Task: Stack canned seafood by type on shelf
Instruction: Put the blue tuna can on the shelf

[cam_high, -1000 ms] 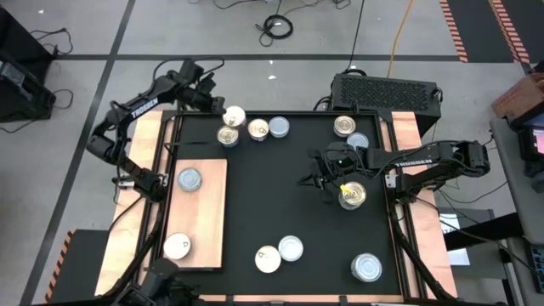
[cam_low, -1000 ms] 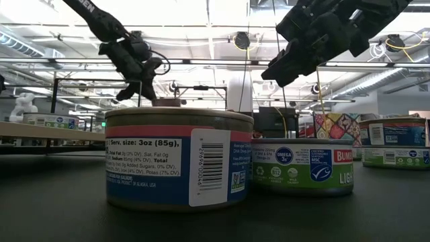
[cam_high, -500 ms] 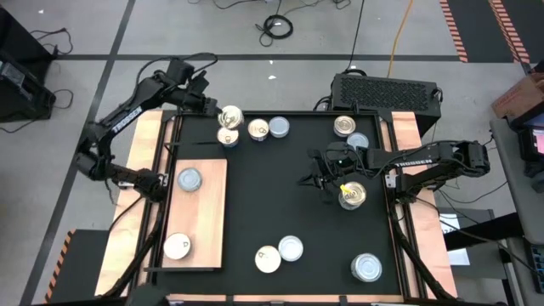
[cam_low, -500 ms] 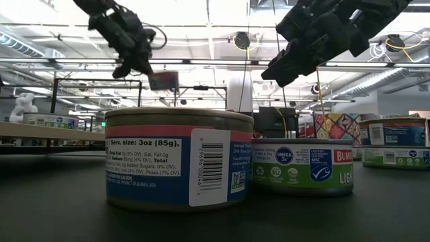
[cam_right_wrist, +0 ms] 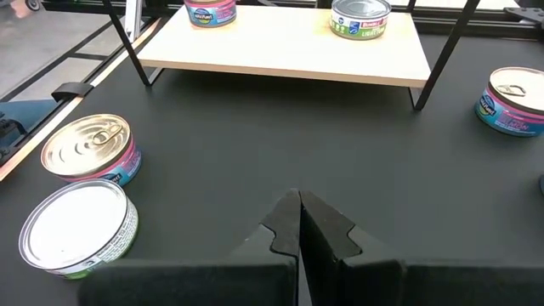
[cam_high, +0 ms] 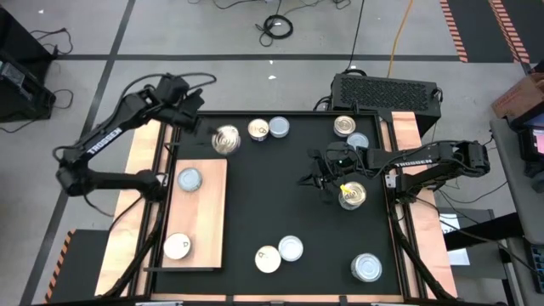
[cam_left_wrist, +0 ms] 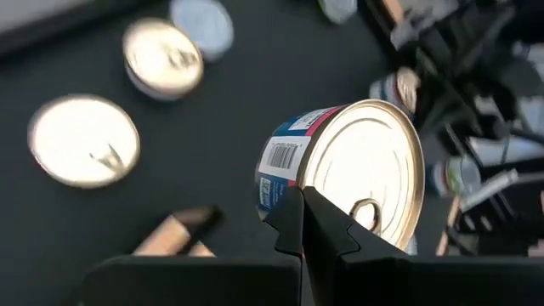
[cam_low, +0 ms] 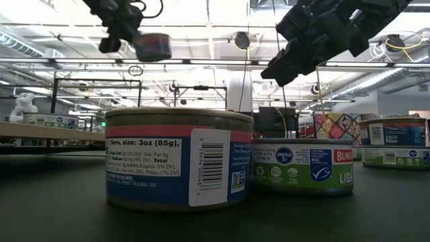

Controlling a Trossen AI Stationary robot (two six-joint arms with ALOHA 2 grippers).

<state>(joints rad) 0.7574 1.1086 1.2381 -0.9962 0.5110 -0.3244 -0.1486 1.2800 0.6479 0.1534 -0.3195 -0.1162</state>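
Canned seafood tins lie scattered over the black mat. The shelf, a light wooden board at the left, carries a silver-topped tin and a cream-topped one. My left gripper is shut on a gold-topped tin with a blue and pink label. That tin is raised high over the mat's far left and shows high up in the low view. My right gripper hangs shut above the mat's right half, beside a gold-topped tin, touching nothing. My left gripper meets the tin at the lid's rim, close to the pull tab; the shut fingers themselves hide the exact place of contact. The fingers slant downward from the table's far left. The tin is lifted clear and tipped only slightly, its lid turned toward the wrist.
More tins stand at the far edge and along the near edge. In the right wrist view two tins sit close by. A black box stands beyond the far right corner.
My left gripper has gone up and back toward the table's left edge, staying shut on the gold-topped tin. The tin has risen well clear of the far-left group of tins and has tipped only slightly.
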